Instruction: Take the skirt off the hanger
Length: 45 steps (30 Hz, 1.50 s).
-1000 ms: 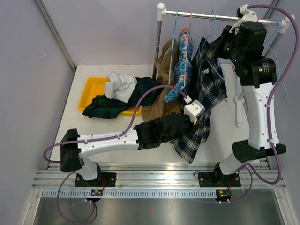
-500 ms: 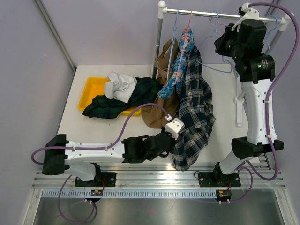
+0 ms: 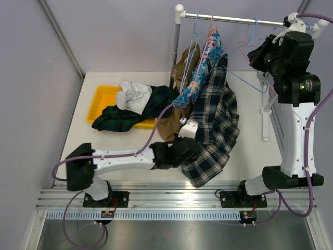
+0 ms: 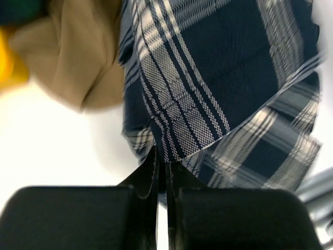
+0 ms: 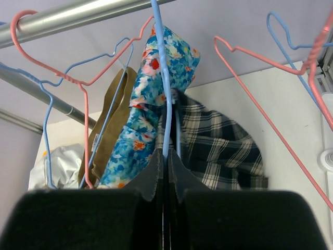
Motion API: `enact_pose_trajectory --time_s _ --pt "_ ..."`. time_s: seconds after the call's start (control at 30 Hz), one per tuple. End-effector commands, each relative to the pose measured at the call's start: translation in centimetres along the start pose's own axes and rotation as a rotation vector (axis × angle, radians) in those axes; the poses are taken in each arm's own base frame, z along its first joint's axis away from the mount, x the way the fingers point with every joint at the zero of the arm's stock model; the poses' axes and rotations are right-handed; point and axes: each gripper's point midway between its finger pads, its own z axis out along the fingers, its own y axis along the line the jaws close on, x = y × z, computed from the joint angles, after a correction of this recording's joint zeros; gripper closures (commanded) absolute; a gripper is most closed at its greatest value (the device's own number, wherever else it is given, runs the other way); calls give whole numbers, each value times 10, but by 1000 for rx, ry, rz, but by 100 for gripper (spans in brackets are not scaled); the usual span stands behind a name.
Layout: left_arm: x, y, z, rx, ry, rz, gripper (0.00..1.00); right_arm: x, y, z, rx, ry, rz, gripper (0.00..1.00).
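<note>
The tan skirt [image 3: 181, 66] hangs from a light-blue hanger [image 3: 192, 34] at the left end of the rail; it also shows in the left wrist view [image 4: 83, 52] and the right wrist view [image 5: 111, 102]. My left gripper [image 3: 187, 151] [image 4: 162, 162] is shut on the lower edge of a navy plaid garment [image 3: 216, 117] [image 4: 208, 78], low over the table. My right gripper [image 3: 258, 55] [image 5: 167, 154] is shut on the wire of another light-blue hanger [image 5: 165, 99] that carries the plaid garment [image 5: 223, 151], up near the rail.
A blue floral garment [image 3: 200, 73] hangs between the tan and plaid cloth. The rail [image 3: 234, 20] holds pink hangers [image 5: 270, 120] and spare blue ones. A yellow tray [image 3: 101, 99] at the left holds a dark green tartan garment [image 3: 125, 119] and white cloth [image 3: 132, 94].
My right gripper has moved right along the rail with its blue hanger. My left gripper has pulled the plaid hem down and to the left, stretching the plaid garment out.
</note>
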Motion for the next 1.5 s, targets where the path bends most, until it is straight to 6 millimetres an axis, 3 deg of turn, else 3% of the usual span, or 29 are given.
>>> enact_pose_trajectory --time_s 0.0,0.03,0.07,0.1,0.13,0.2,0.23,0.27,0.37,0.4,0.43,0.47,0.5,0.53,0.57,0.6,0.63,0.67,0.73,0.77,0.8,0.87,0.9,1.03,1.17,1.2,1.3,1.37,1.47 --pt "-73 -32 33 5 -74 31 100 -29 -9 -28 31 -137 56 100" --pt "-122 -50 34 38 -136 -14 100 -27 -13 -31 49 -141 51 100" --pt "-135 -48 48 43 -119 4 100 -26 -16 -31 61 -138 39 100" --pt "-126 -56 76 37 -71 29 100 -26 -18 -32 71 -140 33 100" --pt "-177 -69 72 87 -137 -36 100 -30 -20 -35 81 -152 30 100" --pt "-189 -60 96 100 -75 -79 100 -35 -20 -38 87 -165 21 100" --pt "-180 -60 117 91 -32 -81 100 -40 -20 -41 89 -180 19 100" --pt "-195 -54 120 104 -27 -117 100 -43 -20 -41 94 -190 15 100" --pt "-186 -49 128 109 3 -131 100 -50 -21 -38 106 -217 9 100" --pt "-157 -44 136 96 59 -110 100 -51 -23 -34 112 -221 8 100" --pt "-143 -42 136 101 83 -110 100 -50 -26 -27 127 -218 6 100" --pt "-141 -45 128 133 84 -146 100 -51 -27 -23 134 -223 -3 100" --pt "-104 -38 128 114 159 -127 100 -51 -29 -19 144 -221 -4 100" --pt "-91 -44 119 119 170 -123 100 -48 -33 -9 162 -213 -7 100" --pt "-99 -44 95 133 138 -121 100 -46 -36 -5 171 -207 -12 100" --pt "-66 -36 87 101 180 -75 100 -40 -42 3 192 -192 -14 100" --pt "-57 -45 67 89 157 -25 100 -39 -43 5 196 -195 -14 100" --pt "-67 -44 38 106 118 -22 100 -36 -47 8 203 -189 -15 100" --pt "-45 -40 1 64 125 57 100 -28 -52 13 214 -181 -17 100" --pt "-44 -35 -14 46 124 71 100 -24 -54 15 218 -176 -21 100" --pt "-54 -27 -36 46 98 62 100 -19 -58 15 229 -168 -24 100" --pt "-51 -3 -66 -30 103 108 100 -17 -60 15 233 -170 -29 100" --pt "-64 10 -86 -35 72 89 100 -15 -62 14 239 -169 -31 100" --pt "-105 79 -133 -177 -40 89 100 -14 -67 7 263 -179 -36 100" --pt "-149 121 -146 -187 -122 34 100 -8 -74 5 288 -167 -34 97" --pt "-157 128 -146 -181 -134 19 100 -8 -76 3 299 -168 -35 92" --pt "-197 153 -153 -214 -205 10 100 -4 -80 -3 318 -160 -42 36" --pt "-234 175 -161 -271 -260 18 100 -1 -81 -8 317 -168 -38 6" --pt "-279 201 -163 -309 -319 9 100 1 -82 -12 314 -177 -28 0"
